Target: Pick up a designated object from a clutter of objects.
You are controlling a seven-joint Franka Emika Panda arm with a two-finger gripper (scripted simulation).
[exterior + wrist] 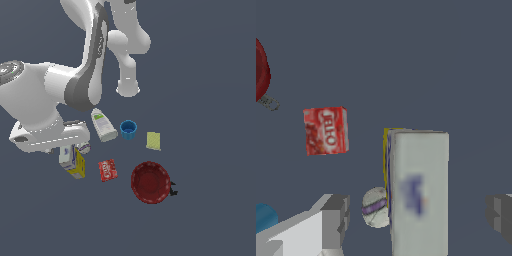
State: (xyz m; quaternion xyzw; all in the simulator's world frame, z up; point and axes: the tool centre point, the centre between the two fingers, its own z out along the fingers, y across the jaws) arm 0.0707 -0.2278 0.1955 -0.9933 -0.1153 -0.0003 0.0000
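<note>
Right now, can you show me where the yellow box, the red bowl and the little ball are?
yellow box [418,195]: wrist view, on its white-grey label panel.
red bowl [150,182]: exterior view, on its inside.
little ball [375,207]: wrist view, on its purple stripe.

The yellow carton [418,195] and red packet [326,130] look like matt printed cardboard, the white arm [60,90] smooth glossy plastic, and the red bowl [150,182] smooth and slightly shiny.

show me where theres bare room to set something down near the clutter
Bare floor lies beyond the red bowl and pale yellow pad toward the exterior view's right. It is crowded between the yellow carton, white bottle and red packet.
</note>
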